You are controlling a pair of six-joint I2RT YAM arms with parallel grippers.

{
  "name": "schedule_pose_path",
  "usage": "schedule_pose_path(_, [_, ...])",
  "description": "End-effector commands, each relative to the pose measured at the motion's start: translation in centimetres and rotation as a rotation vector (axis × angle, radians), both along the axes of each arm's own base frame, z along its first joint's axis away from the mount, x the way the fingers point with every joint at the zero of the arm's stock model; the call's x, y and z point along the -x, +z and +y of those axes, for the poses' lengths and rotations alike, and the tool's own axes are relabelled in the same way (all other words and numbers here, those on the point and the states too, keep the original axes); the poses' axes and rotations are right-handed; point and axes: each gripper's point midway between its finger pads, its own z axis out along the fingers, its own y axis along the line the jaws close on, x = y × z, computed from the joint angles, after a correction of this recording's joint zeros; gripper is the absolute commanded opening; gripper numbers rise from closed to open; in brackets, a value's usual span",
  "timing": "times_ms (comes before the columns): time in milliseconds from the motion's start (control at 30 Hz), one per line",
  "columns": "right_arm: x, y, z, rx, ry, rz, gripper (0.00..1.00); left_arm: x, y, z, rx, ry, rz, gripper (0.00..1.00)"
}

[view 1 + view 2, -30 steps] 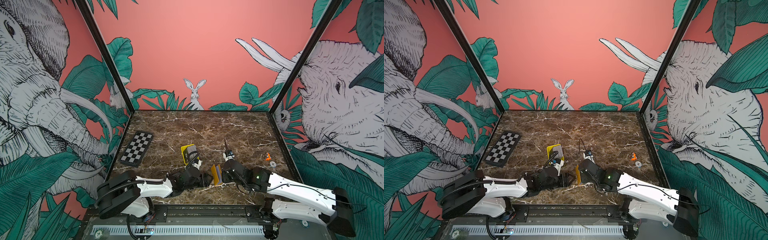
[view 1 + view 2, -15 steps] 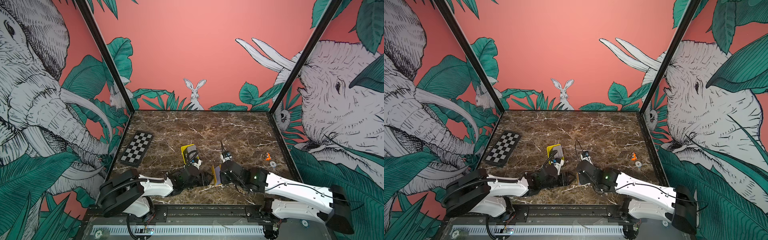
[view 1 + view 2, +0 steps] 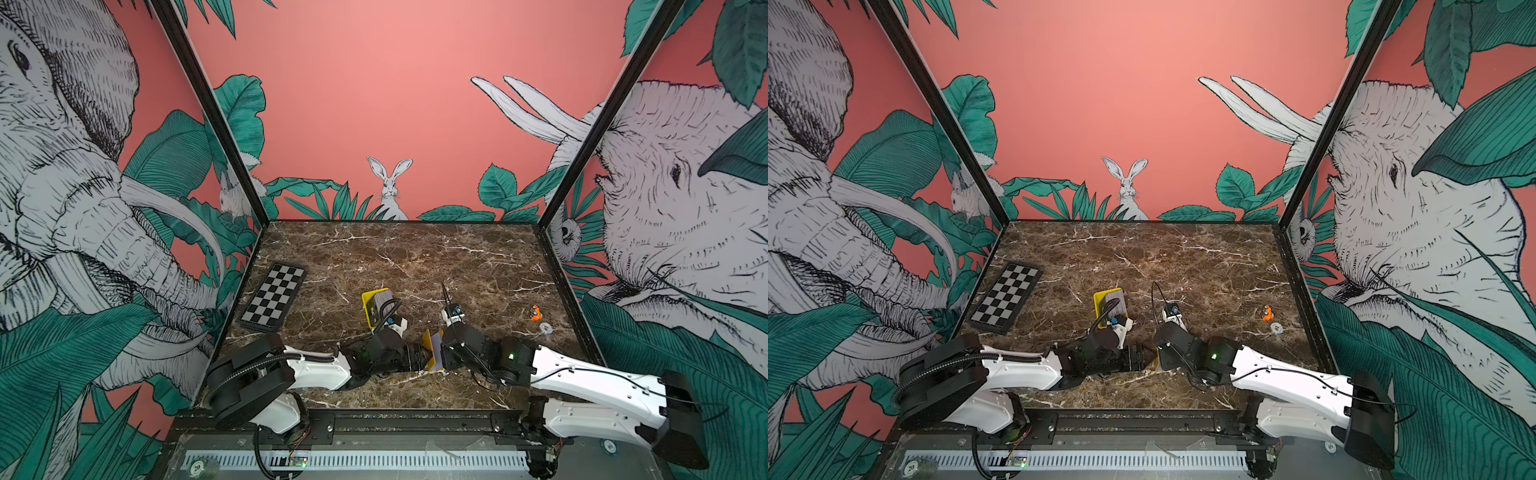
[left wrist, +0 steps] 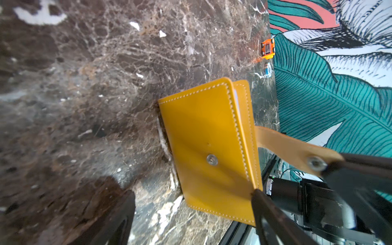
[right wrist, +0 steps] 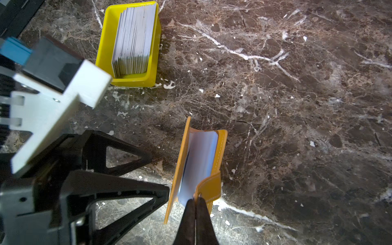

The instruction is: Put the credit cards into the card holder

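Note:
The card holder, an orange-yellow wallet, stands on edge near the table's front, partly open with clear sleeves showing. My right gripper is shut on its snap tab. My left gripper is open and faces the outer cover, one fingertip right at that cover. The credit cards stand as a stack, grey-white edges up, in a yellow tray behind the left arm.
The yellow tray sits mid-table. A checkerboard plate lies at the left wall. An orange toy car and a small white disc lie at the right wall. The black front rail runs along the table's front edge.
My left gripper's jaws have opened wider beside the card holder. The right gripper has kept its grip on the tab and drifted slightly to the left.

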Motion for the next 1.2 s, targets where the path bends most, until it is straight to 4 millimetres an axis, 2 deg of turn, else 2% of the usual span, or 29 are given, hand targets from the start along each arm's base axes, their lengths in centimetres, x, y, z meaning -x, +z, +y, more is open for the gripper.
schedule_pose_path(0, [0.0, 0.3, 0.0, -0.009, -0.005, -0.018, 0.00, -0.5, 2.0, -0.5, 0.035, -0.006, -0.044, 0.91])
schedule_pose_path(300, [-0.1, 0.3, -0.2, -0.003, -0.009, -0.022, 0.00, -0.4, 1.2, -1.6, 0.012, -0.037, -0.013, 0.92])
schedule_pose_path(400, [-0.1, 0.4, -0.4, -0.003, -0.013, -0.025, 0.00, -0.4, 0.6, -1.3, -0.038, -0.036, 0.001, 0.89])
schedule_pose_path(500, [-0.1, 0.6, -0.6, -0.006, -0.016, -0.035, 0.00, -0.4, -0.6, -0.5, -0.118, -0.024, 0.029, 0.85])
schedule_pose_path(700, [-0.3, 0.7, -1.4, 0.007, -0.037, -0.055, 0.00, -0.6, -0.5, 0.5, -0.159, -0.003, 0.010, 0.80])
schedule_pose_path(967, [-0.4, -1.0, -2.4, 0.090, -0.075, -0.035, 0.00, -0.7, -1.2, 3.3, -0.210, 0.046, 0.020, 0.70])
schedule_pose_path(1167, [-0.6, -2.5, -3.2, 0.141, -0.103, -0.024, 0.04, -0.6, -1.8, 3.9, -0.209, 0.050, 0.038, 0.66])
